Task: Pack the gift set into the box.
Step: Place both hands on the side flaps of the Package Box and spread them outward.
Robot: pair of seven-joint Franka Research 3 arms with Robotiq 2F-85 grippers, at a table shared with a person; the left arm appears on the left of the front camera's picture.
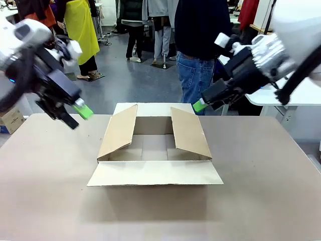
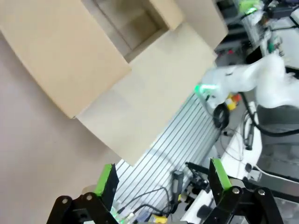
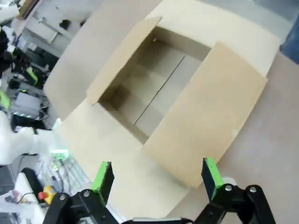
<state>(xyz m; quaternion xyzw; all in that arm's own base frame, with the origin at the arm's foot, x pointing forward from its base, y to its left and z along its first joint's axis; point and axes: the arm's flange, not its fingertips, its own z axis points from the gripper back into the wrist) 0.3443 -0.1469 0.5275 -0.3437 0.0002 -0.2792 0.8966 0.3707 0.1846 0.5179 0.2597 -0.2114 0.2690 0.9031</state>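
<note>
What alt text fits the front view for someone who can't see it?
An open, empty cardboard box sits centred on the table, side flaps angled up. The left end effector and right end effector hover either side of it, holding nothing. A person in jeans stands beyond.

a robotics lab: cables, white workbench, people standing.
</note>
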